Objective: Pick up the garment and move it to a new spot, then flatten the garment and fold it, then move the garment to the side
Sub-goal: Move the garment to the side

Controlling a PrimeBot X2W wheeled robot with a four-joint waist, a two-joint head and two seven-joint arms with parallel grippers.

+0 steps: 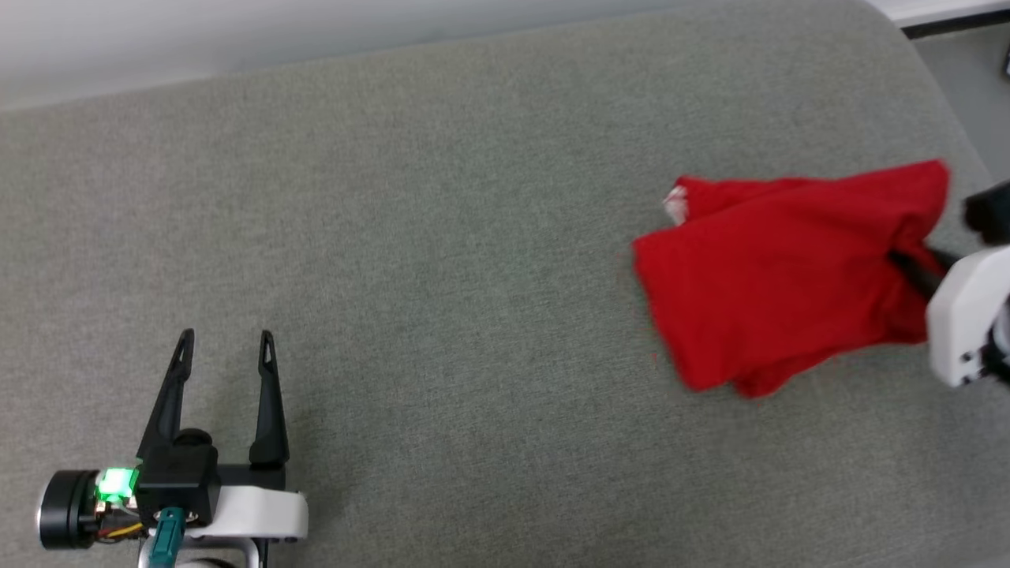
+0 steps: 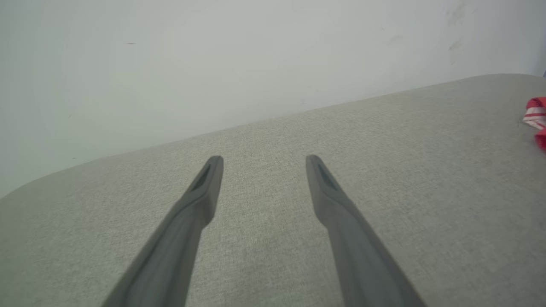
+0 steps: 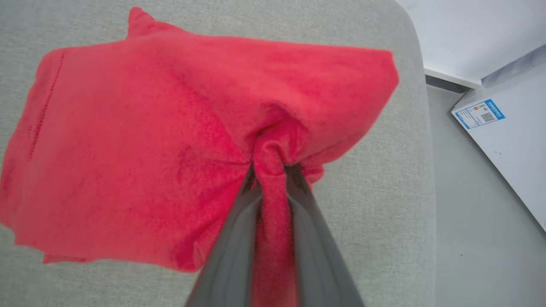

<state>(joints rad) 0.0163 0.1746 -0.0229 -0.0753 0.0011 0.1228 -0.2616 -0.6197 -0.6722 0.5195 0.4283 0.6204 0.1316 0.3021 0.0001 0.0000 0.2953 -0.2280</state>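
Note:
The garment (image 1: 773, 276) is a folded red bundle on the grey cushioned surface (image 1: 442, 260) at the right. A bit of its red-and-white striped trim peeks out at its far left corner (image 1: 675, 203) and shows at the right edge of the left wrist view (image 2: 535, 117). My right gripper (image 1: 907, 260) comes in from the right edge and is shut on the garment's right side; red cloth (image 3: 170, 140) is bunched between its fingers (image 3: 232, 251). My left gripper (image 1: 225, 341) rests at the lower left, open, nothing between its fingers (image 2: 200, 196). Letters and numbers are hidden.
The grey surface ends in a rounded edge at the right (image 3: 422, 128), with grey floor (image 3: 469, 213) and a white panel bearing a blue-bordered label (image 3: 480, 113) beyond it. A pale wall (image 2: 213, 64) runs behind the far edge.

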